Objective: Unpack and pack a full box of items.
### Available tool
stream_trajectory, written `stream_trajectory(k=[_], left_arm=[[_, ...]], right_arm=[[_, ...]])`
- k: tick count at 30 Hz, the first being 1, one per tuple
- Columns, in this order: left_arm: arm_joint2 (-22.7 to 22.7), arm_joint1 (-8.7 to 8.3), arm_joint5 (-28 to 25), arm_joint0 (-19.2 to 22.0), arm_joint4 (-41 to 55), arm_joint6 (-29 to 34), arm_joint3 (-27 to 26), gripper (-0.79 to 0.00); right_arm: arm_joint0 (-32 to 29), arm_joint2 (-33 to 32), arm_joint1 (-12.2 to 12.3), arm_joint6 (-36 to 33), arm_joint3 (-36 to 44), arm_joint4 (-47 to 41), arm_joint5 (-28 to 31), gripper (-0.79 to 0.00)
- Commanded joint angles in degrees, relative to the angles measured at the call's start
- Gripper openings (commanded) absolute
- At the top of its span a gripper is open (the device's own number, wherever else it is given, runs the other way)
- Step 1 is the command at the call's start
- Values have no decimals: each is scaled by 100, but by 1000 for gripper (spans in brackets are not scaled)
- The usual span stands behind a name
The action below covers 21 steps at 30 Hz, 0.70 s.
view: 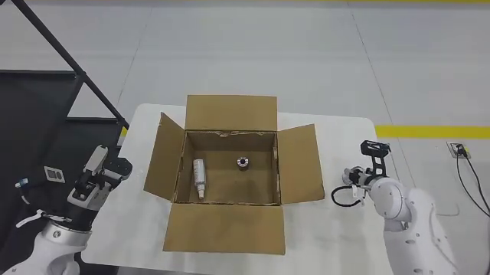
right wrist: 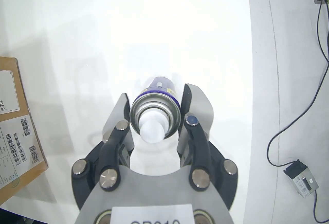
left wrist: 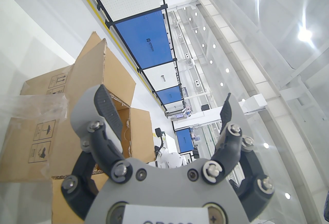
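R fingers point(right wrist: 191, 101) pinch the can point(right wrist: 154, 117) near its top, cap up. It's on or just over the table point(right wrist: 102, 16), can't tell which, right of the box point(view: 230, 112). Looks like a set-down: I'd lower straight, base flat, open only once it stands - tall can, prob tips easily. Right flap point(view: 300, 164) is near, keep off it. Bottle point(view: 199, 177) + small dark part point(view: 242, 162) lie in the box. L gripper point(left wrist: 164, 95) spread, empty, by left flap point(view: 163, 156).

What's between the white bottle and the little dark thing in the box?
Nothing. Just bare box floor between the bottle and the dark thing, in the top view.
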<state>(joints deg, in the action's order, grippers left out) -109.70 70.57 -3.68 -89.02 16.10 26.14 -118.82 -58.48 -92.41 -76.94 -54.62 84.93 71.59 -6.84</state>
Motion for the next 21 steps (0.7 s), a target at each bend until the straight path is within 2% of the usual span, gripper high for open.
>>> stream_trajectory(k=[1, 4, 8, 11, 14, 17, 21], left_arm=[[0, 0, 0, 0, 0, 0, 0, 0], [0, 0, 0, 0, 0, 0, 0, 0], [-20, -1, -68, -13, -29, -90, -31, 0], [-154, -7, -155, -37, -12, -177, -55, 0], [-415, -14, -217, -56, 205, -230, -27, 0], [-671, -28, -215, -66, 374, -232, 127, 0], [-829, -44, -166, -74, 485, -195, 416, 0]], right_arm=[[-38, -12, 10, 32, 159, 55, -73, 0], [-206, 12, 17, 96, 704, 249, -298, 0], [-640, 337, -14, 381, 2164, 595, -677, 0], [-957, 953, -45, 536, 3358, 1122, -755, 0], [-1032, 1853, -78, 574, 4124, 1507, -387, 0], [-676, 2763, -140, 331, 4088, 1660, 78, 0], [386, 3676, -334, -66, 3006, 1334, 291, 0]])
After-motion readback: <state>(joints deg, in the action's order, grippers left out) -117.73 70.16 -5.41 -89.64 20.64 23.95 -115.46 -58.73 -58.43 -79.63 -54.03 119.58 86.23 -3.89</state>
